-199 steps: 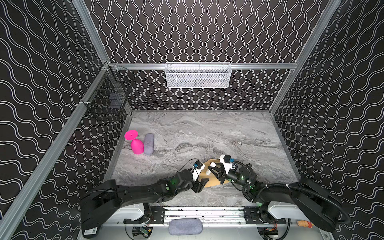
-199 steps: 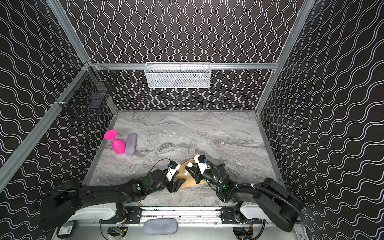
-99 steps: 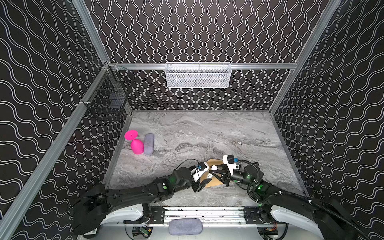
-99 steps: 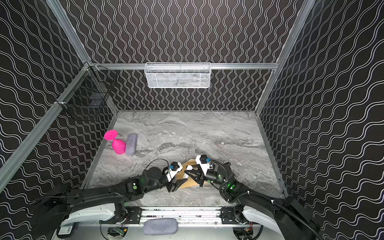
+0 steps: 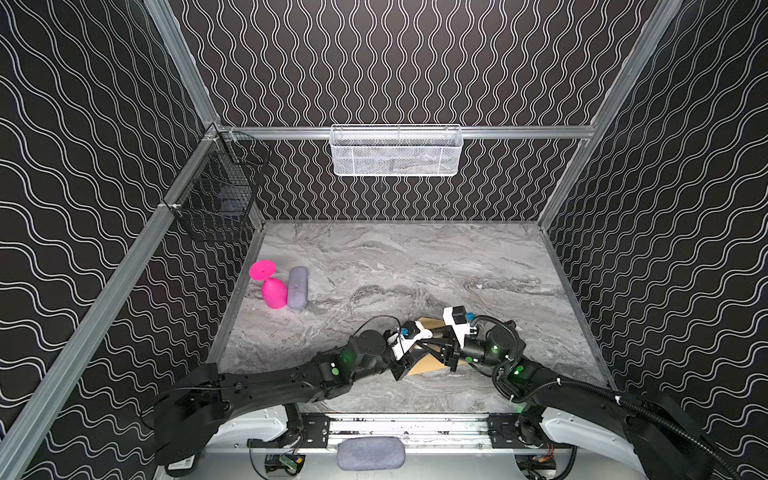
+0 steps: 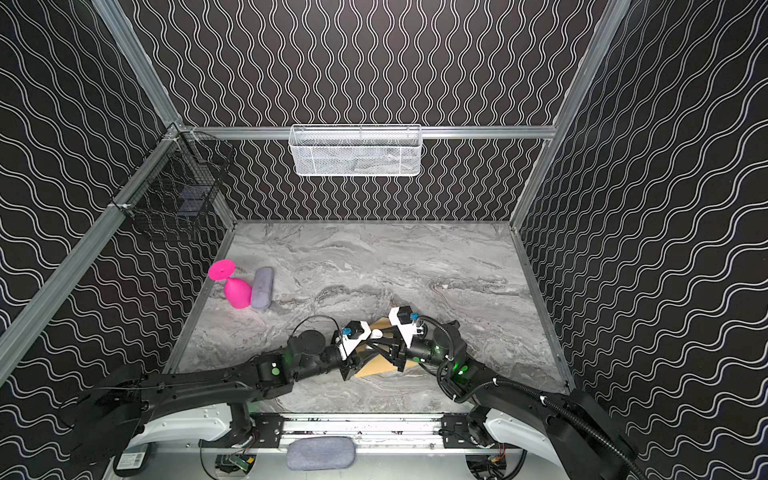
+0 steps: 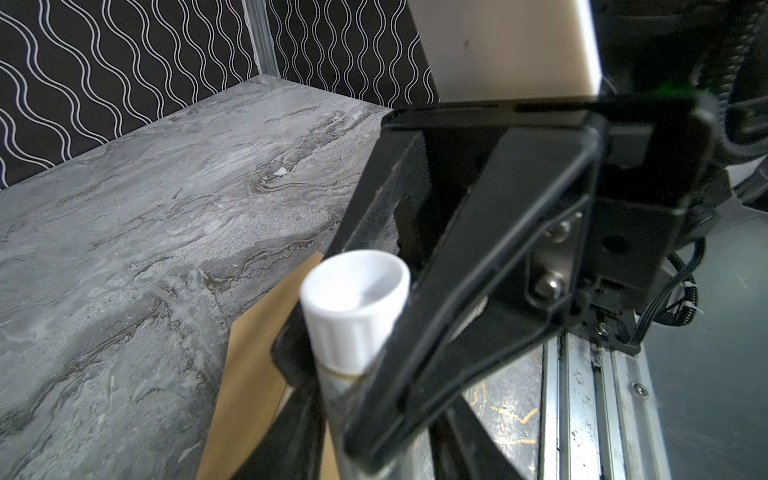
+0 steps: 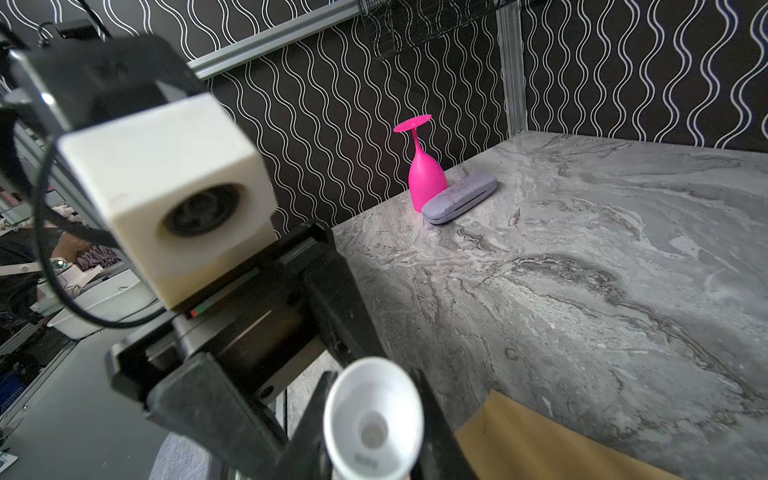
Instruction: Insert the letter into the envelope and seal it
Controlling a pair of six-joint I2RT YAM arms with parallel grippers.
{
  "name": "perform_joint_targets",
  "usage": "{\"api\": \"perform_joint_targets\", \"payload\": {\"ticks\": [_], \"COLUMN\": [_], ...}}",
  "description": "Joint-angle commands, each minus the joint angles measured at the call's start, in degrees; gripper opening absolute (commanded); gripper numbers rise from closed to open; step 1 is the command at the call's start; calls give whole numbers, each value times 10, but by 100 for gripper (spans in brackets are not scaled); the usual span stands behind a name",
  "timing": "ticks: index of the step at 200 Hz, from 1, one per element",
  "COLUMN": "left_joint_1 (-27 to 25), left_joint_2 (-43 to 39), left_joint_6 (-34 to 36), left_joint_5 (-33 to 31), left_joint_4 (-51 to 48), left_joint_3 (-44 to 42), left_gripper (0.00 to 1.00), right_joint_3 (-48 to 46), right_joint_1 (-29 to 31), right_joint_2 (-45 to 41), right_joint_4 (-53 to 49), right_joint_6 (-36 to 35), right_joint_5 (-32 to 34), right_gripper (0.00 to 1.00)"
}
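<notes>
Black jointed arms [image 5: 270,380], white camera housings [image 8: 166,187], green lights [image 5: 348,356], black cables [image 5: 648,412].

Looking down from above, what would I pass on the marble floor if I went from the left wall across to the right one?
Upside-down pink goblet → grey glasses case → brown envelope

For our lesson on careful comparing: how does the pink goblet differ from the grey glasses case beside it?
The pink goblet stands upside down, foot uppermost; the grey glasses case lies flat. The goblet is tall, smooth and bright; the case is low, long and dull. Both sit together on the marble table near a side wall.
</notes>
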Motion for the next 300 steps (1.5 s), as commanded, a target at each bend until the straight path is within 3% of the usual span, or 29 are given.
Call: {"api": "perform_joint_targets", "payload": {"ticks": [1, 59, 76, 98, 126, 162, 193, 262, 300], "left_joint_1": [1, 0, 0, 1, 1, 0, 0, 0, 0], "left_joint_2": [1, 6, 2, -7, -23, -37, -39, -48, -50], "left_joint_6": [11, 22, 38, 69, 124, 178, 203, 203, 202], "left_joint_5": [3, -10, -20, -34, -44, -47, -52, -41, -38], "left_joint_4": [17, -10, -31, -64, -120, -158, -195, -205, -205], "left_joint_3": [12, 24, 29, 37, 53, 70, 90, 93, 91], "left_gripper": [35, 18, 13, 8, 6, 4, 3, 3, 4], "right_joint_3": [5, 8, 15, 28, 76, 200, 304, 393, 408], "right_joint_1": [2, 1, 1, 1, 1, -11, -34, -34, -20], "right_joint_2": [-4, -2, -4, -22, -101, -149, -110, -37, 2], "right_joint_4": [18, 8, -7, -60, -279, -602, -782, -811, -789], "right_joint_6": [3, 1, 0, 3, 15, 142, 208, 213, 218], "right_joint_5": [-2, -1, -4, 2, 57, 139, 98, 5, 2], "right_gripper": [0, 1, 10, 42, 59, 60, 60, 60, 58]}}
